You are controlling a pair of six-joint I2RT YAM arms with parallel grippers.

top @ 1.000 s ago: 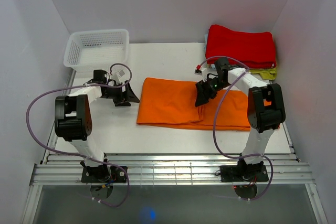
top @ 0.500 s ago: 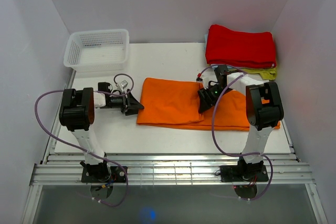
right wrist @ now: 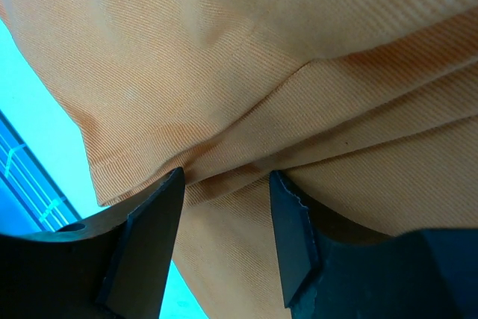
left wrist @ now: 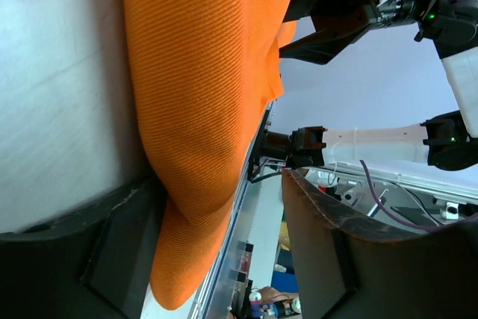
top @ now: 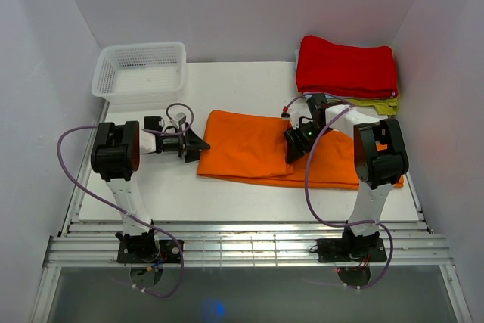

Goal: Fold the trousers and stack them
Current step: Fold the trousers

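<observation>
trousers (top: 246,149) on table (top: 159,187) centre | basket (top: 140,73) back-left | folded cloth (top: 346,66) back-right | left gripper (top: 203,145) at trousers' left edge

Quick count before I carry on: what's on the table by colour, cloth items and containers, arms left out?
Orange trousers: 1
Red folded cloth: 1
Yellow-green cloth, under the red one: 1
White basket: 1
Light blue cloth, under the red one: 1
Total: 5

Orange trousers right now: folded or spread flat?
Folded. The trousers lie as one long strip, legs not apart; stacked layer edges show in the right wrist view.
</observation>
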